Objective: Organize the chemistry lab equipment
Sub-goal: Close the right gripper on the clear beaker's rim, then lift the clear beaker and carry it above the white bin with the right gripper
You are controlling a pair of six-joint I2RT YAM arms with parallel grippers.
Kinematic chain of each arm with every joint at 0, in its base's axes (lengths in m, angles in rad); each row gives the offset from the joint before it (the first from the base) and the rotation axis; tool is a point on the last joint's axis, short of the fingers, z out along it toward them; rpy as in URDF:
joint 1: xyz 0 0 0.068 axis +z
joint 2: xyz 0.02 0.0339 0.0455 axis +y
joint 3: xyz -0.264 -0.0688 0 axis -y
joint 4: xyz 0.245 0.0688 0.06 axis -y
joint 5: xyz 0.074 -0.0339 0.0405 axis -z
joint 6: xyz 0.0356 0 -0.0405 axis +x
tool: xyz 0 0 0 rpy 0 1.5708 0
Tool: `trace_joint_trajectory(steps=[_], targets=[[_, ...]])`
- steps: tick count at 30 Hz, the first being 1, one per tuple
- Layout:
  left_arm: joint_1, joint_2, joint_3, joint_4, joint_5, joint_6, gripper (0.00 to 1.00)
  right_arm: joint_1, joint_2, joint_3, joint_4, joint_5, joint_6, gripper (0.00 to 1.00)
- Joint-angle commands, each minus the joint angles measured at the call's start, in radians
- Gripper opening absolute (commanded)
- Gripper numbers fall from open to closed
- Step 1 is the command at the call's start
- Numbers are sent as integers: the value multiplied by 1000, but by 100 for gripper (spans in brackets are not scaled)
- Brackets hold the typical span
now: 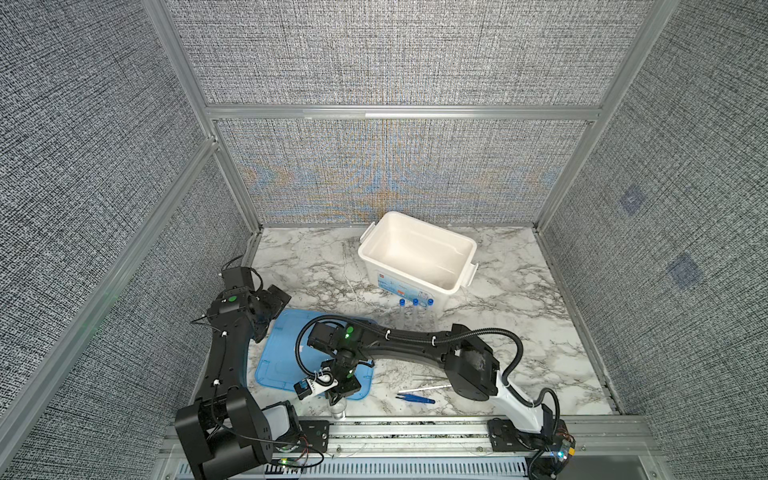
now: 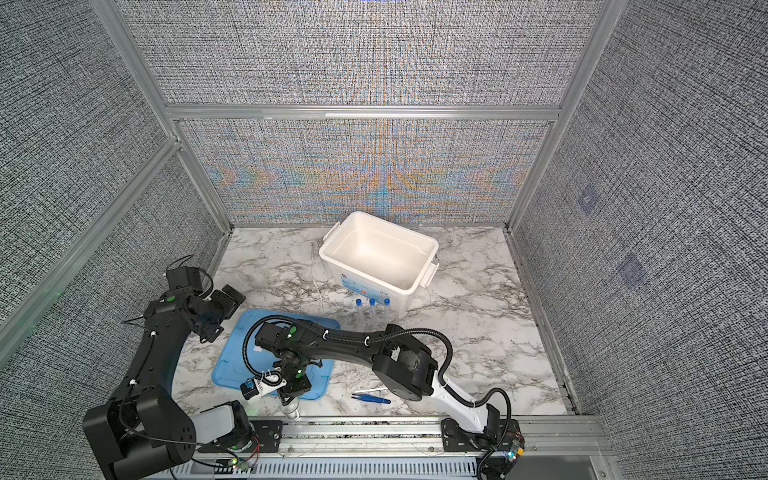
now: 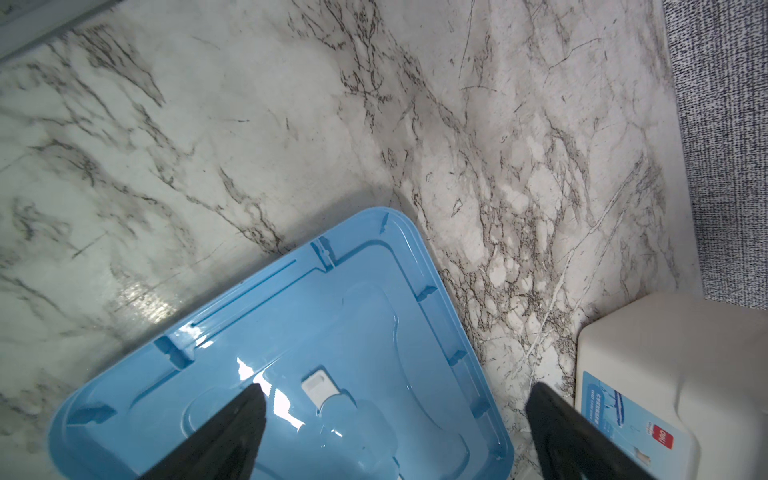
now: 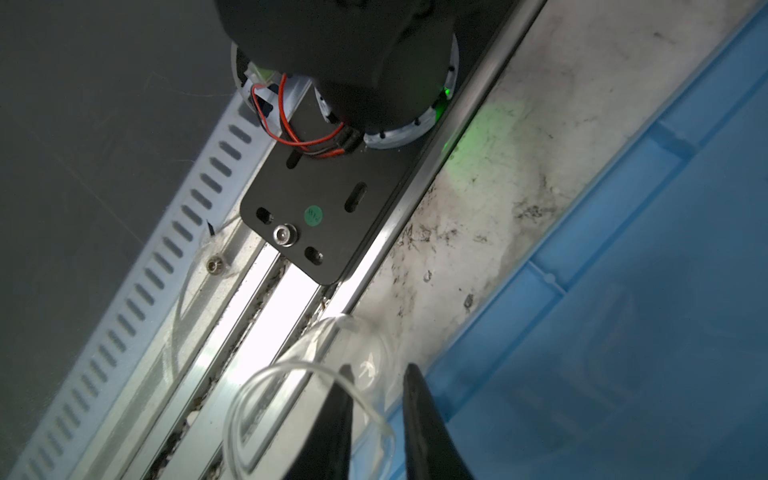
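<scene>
Marble tabletop [image 1: 519, 332] with a white tub [image 1: 467, 266] at far centre and a light-blue lid [image 1: 282, 353] at near left. The left end effector [image 3: 397, 386] hangs above the lid's far-left corner, fingers spread wide, empty. A clear rack [image 1: 415, 320] holding three blue-capped tubes [image 1: 415, 302] stands just near of the tub. Blue tweezers [image 1: 415, 398] and a thin white stick [image 1: 426, 388] lie near, right of the lid. The right end effector [image 4: 379, 368] is almost closed astride the wall of a small clear glass dish [image 4: 365, 345] at the near edge beside the lid; a firm pinch cannot be confirmed.

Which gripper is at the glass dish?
The right gripper: reaching across to the front rail, its fingers straddle the rim of the clear dish. The left gripper hangs open near the blue lid.
</scene>
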Motion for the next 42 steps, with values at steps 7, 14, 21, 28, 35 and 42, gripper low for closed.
trace_joint_trajectory(steps=[7, 14, 21, 28, 35, 42], targets=[[5, 5, 2, 9, 29, 16, 99, 8, 3, 28, -18, 11, 17, 6], [10, -6, 7, 0, 37, 27, 99, 8, -27, 85, -108, -14, 45, 1], [11, -13, 13, -2, 60, 19, 99, -41, -139, 78, -131, -58, 148, 0], [11, -6, 21, 23, 207, 41, 99, -211, -338, -19, -95, -67, 307, 0], [6, 9, 3, 96, 358, 41, 99, -473, -439, -3, -15, 24, 601, 0], [-30, -58, -8, 111, 332, 46, 99, -677, -422, 58, 15, 291, 828, 0]])
